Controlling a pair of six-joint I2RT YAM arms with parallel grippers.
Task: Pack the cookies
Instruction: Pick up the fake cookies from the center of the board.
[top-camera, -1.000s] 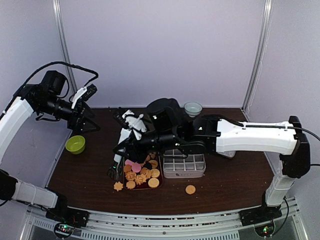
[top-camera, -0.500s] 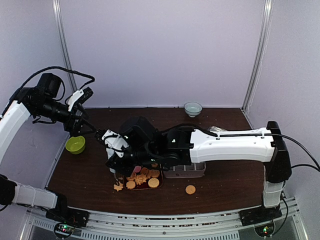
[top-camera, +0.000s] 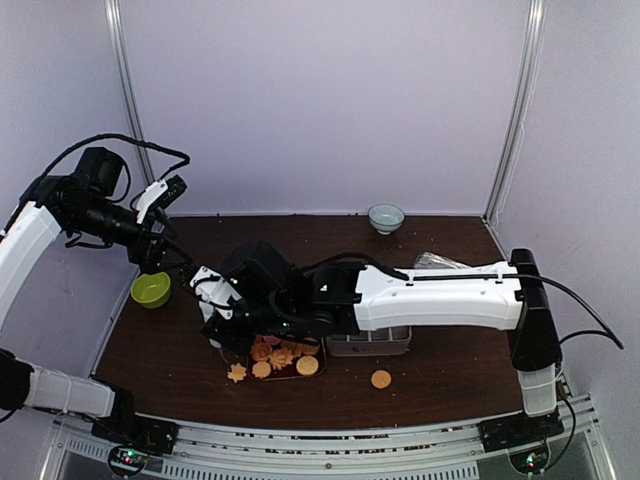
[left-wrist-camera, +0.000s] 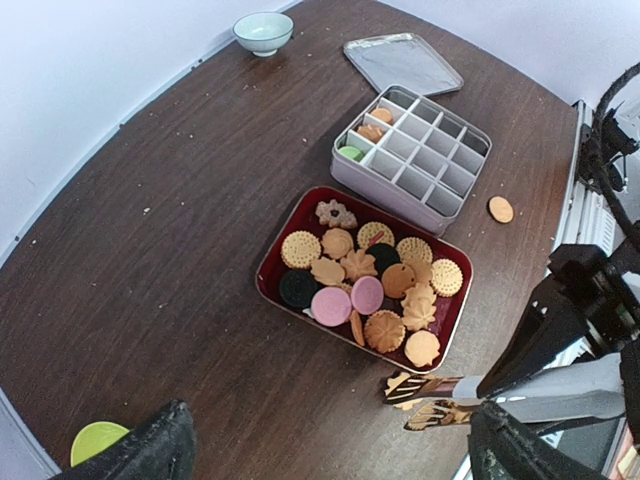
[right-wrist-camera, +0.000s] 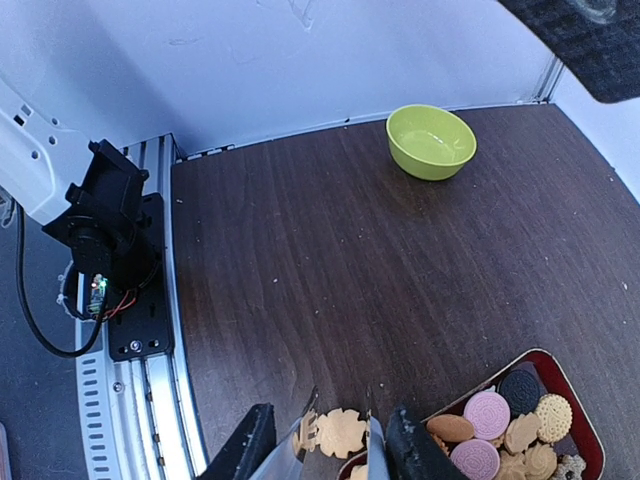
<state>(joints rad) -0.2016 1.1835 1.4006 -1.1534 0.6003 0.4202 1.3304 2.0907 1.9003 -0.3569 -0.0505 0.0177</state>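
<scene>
The cookies (left-wrist-camera: 365, 275) lie in a red tray (left-wrist-camera: 268, 285); most are golden, with two pink and two dark ones. They also show in the top view (top-camera: 282, 358). A few sit in a grey divided box (left-wrist-camera: 440, 165). One flower cookie (right-wrist-camera: 340, 432) lies on the table by the tray's corner. My right gripper (right-wrist-camera: 330, 452) holds metal tongs (right-wrist-camera: 372, 445), whose blades straddle that flower cookie. A round cookie (top-camera: 381, 379) lies loose in front of the box. My left gripper (left-wrist-camera: 328, 448) is open and empty, held high over the table's left side.
A green bowl (top-camera: 150, 290) stands at the left edge. A pale bowl (top-camera: 386, 217) stands at the back. The box's metal lid (left-wrist-camera: 402, 62) lies to the right of the box, slightly back. My right arm (top-camera: 440, 295) stretches across the table's middle.
My right arm has swung left and down, from over the box and tray to the tray's front left corner. The tongs now straddle the flower cookie. My left arm barely shifted.
</scene>
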